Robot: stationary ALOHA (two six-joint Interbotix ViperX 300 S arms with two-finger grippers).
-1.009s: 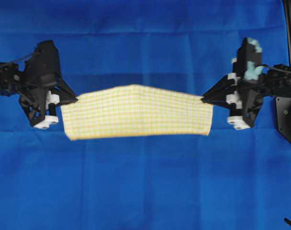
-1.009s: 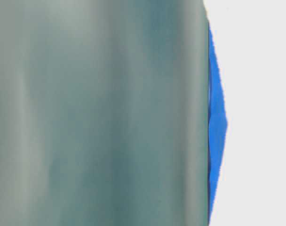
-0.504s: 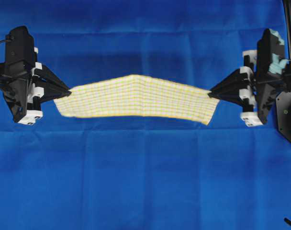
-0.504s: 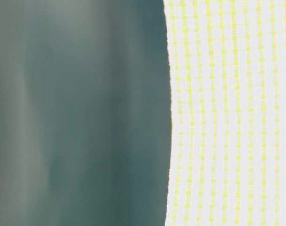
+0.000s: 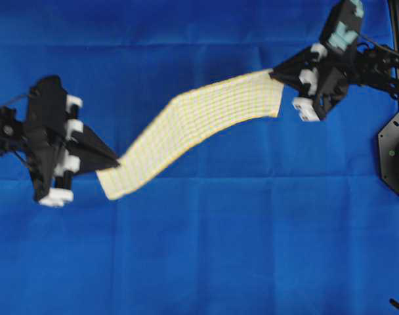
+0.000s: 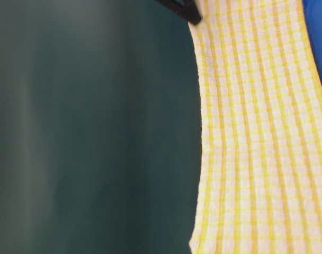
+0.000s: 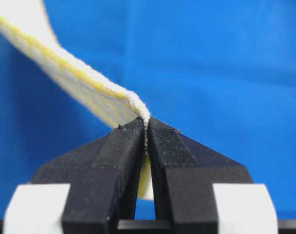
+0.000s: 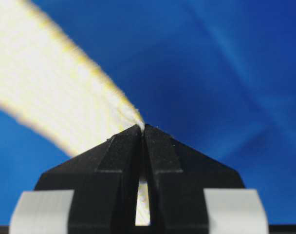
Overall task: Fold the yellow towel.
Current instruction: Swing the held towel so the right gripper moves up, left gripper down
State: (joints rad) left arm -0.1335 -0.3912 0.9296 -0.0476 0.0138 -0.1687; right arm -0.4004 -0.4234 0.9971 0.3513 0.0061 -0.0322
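The yellow towel, a folded band of yellow and white checks, hangs in the air as a diagonal strip from lower left to upper right. My left gripper is shut on its lower left end, and my right gripper is shut on its upper right end. In the left wrist view the yellow towel's edge is pinched between the black fingers of the left gripper. In the right wrist view the yellow towel runs off to the left from the closed right gripper. It fills the right of the table-level view.
A large plain blue cloth covers the table under the towel. A black frame and base plate stand at the right edge. A dark green blurred surface blocks the left of the table-level view.
The right gripper has moved toward the far side and slightly left; the left gripper has come nearer and slightly right. The towel has turned from a level span into a diagonal strip.
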